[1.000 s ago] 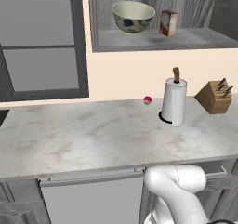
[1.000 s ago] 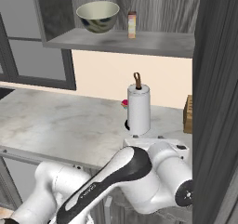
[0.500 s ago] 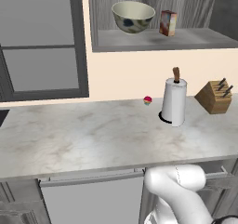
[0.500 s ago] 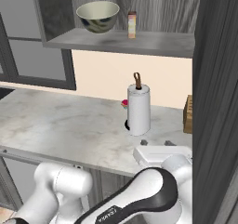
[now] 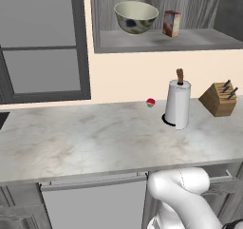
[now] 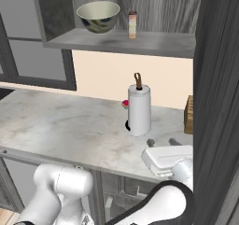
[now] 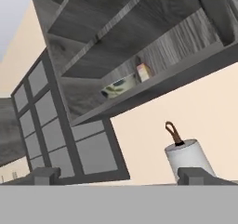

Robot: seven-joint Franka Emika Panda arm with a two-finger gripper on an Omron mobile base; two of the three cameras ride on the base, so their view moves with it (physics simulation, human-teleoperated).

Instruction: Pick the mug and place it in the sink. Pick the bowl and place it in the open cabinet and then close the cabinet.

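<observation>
So the claw (image 6: 162, 143) is up in the air in front of the pale marbled desk (image 5: 85, 138). It's spread wide with nothing between the tips (you can see the same gap in the hand view (image 7: 120, 176)).

Further back on the desk there's the white paper towel roll on its brown-topped holder (image 5: 178, 107), a little red and green ball-ish thing (image 5: 150, 102) near the wall, and the tan wooden knife block (image 5: 219, 99) off to the side.

Up on the wall, the big cream bowl with dark blue blotches (image 5: 136, 16) already sits upright on the grey shelf of the dark wood-grain cabinet (image 5: 166, 40), just beside a small orange box (image 5: 171, 23).

By my read, what's left is shutting the cabinet. I think the tall dark wood-grain door (image 6: 217, 79) at the edge of the right base view is the panel to swing. I'd keep the hand up well clear of the towel roll, get it on the outer face of that door near its free edge, and push in a smooth arc. No need to pinch anything.

Versus a second ago, the arm has folded differently. The dark-jointed link that crossed the bottom of the right view has dropped lower and the hand has come into sight in front of the desk. The bowl, roll and block haven't budged.
</observation>
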